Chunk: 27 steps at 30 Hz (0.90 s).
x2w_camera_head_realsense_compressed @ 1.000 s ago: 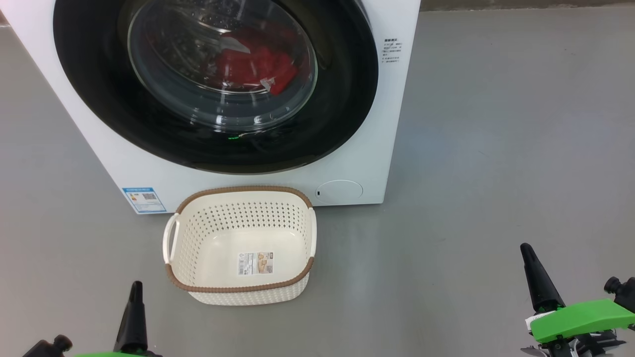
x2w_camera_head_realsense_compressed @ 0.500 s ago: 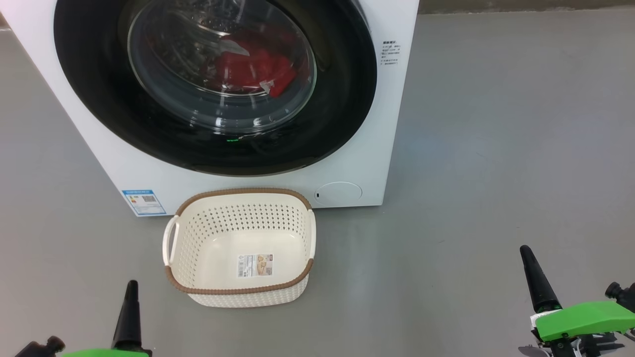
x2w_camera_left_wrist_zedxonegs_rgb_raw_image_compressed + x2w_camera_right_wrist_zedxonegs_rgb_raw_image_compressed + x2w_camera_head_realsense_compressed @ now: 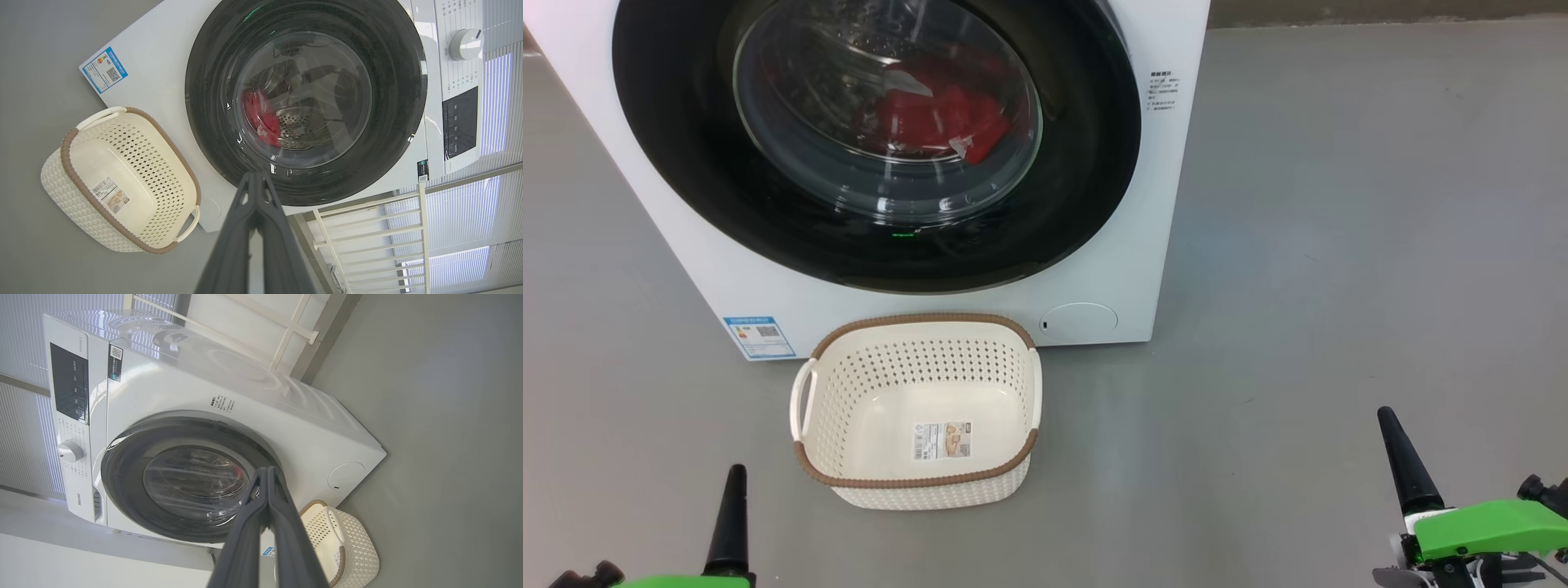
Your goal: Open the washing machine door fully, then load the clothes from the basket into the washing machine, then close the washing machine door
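The white washing machine (image 3: pixel 1131 245) fills the top of the head view, and its black-rimmed round door (image 3: pixel 670 155) lies flat against the front. Behind the glass the red clothes (image 3: pixel 931 118) lie in the drum, also red clothes (image 3: pixel 261 116) in the left wrist view. The cream basket (image 3: pixel 1013 400) stands on the floor just in front of the machine, with only a paper label inside. My left gripper (image 3: pixel 731 510) is shut at the lower left, well short of the basket. My right gripper (image 3: pixel 1401 457) is shut at the lower right, holding nothing.
Grey floor (image 3: pixel 1339 245) spreads to the right of the machine. A blue label sticker (image 3: pixel 758 336) sits low on the machine's front, a round service flap (image 3: pixel 1080 320) beside the basket. A white railing (image 3: pixel 367 228) and window blinds stand behind the machine.
The whole head picture has slid a little, so the camera moved; both grippers sit slightly lower in it. Door, clothes and basket have stayed put.
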### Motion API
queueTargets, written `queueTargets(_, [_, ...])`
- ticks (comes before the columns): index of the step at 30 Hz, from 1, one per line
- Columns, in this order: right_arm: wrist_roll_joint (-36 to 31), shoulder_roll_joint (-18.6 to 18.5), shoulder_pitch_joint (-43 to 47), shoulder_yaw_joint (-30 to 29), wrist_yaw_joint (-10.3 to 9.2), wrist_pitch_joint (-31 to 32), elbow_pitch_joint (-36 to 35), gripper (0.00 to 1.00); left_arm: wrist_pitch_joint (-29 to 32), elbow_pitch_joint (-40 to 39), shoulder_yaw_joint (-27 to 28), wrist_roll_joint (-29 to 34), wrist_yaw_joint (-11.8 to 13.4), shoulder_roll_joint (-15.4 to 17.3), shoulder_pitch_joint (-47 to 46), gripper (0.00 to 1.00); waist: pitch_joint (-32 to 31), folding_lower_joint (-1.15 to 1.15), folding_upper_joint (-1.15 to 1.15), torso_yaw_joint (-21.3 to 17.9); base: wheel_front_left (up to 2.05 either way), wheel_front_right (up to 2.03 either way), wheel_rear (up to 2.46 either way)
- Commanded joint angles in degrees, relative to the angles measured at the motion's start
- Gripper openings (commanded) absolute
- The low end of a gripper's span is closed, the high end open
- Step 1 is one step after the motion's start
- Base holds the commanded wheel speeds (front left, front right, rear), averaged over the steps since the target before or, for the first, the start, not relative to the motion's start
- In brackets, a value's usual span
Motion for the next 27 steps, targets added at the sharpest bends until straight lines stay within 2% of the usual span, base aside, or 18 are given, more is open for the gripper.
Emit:
queueTargets(1, [2.03, 0.01, -1.51, 0.24, -0.04, 0.53, -1.25, 0.00, 0.56, -0.96, 1.83, -1.96, -0.13, 1.13, -2.61, 0.00, -0.05, 0.00, 0.00, -0.02, 0.00, 0.00, 0.00])
queueTargets(27, [15.13, 3.00, -1.59, -2.27, -0.07, 4.99, -1.01, 0.00, 4.97, 0.54, 4.10, -16.36, -0.17, 1.13, -3.84, 0.00, -0.71, 0.00, 0.00, -0.28, 0.00, 0.00, 0.00])
